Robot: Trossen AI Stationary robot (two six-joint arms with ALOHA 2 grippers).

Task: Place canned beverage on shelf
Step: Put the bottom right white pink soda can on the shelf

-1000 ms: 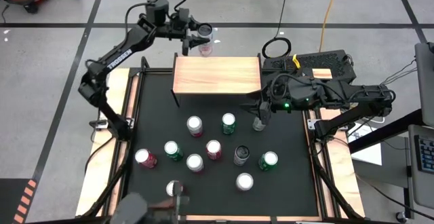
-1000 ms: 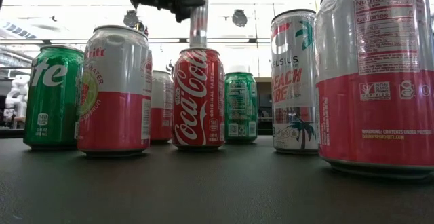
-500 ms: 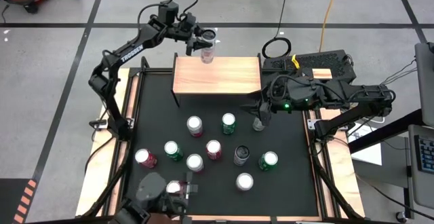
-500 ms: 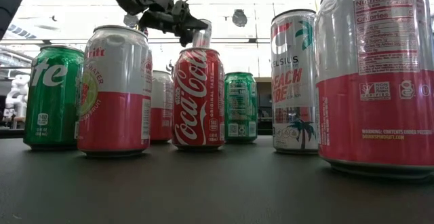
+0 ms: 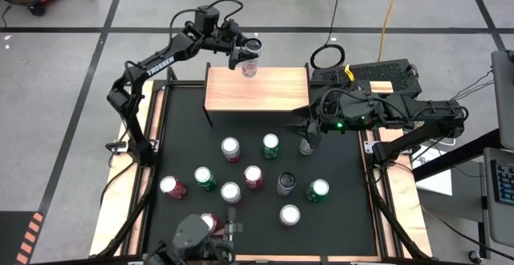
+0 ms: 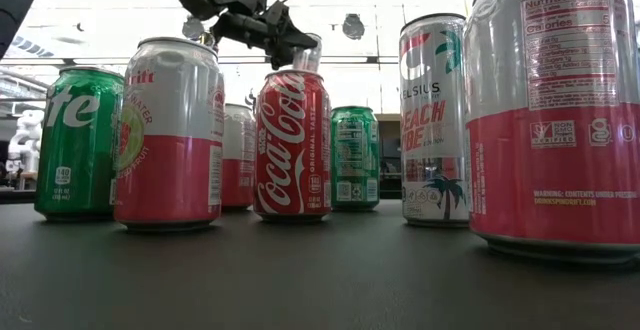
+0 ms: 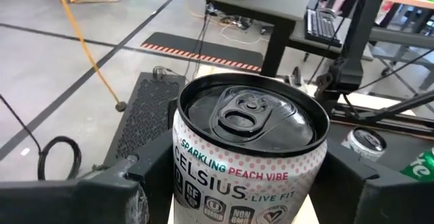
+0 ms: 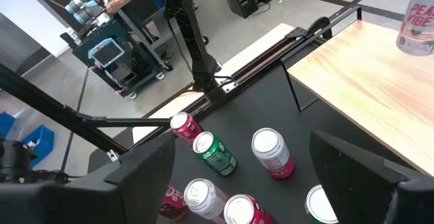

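Note:
A white and pink Celsius can (image 7: 247, 149) stands upright between the fingers of my left gripper (image 5: 245, 52), over the far edge of the shelf (image 5: 257, 92). The shelf is a light-wood board on thin black legs at the far side of the black mat. The low view shows the can (image 6: 308, 55) only above a Coca-Cola can. My right gripper (image 5: 307, 134) hovers open to the right of the shelf, above the mat, with nothing between its fingers. My left gripper pinches the can's side wall (image 7: 186, 176) between its two fingers, one on each side, a little below the rim. The fingers (image 7: 129, 187) come in nearly level from the table's far left. The can is upright with its tab up. Whether its bottom touches the board cannot be told.
Several cans stand on the black mat (image 5: 185, 136) in front of the shelf, among them red, green and white ones (image 5: 230, 148) (image 5: 271, 144) (image 5: 290, 214). Wooden strips (image 5: 120, 185) run along the table's sides. A camera mount (image 5: 197, 241) sits at the near edge.
My left gripper has carried the can down and toward the table's right and near side, from beyond the shelf's far edge to above it. The can has stayed upright in the hold. In the low view it has sunk behind the Coca-Cola can.

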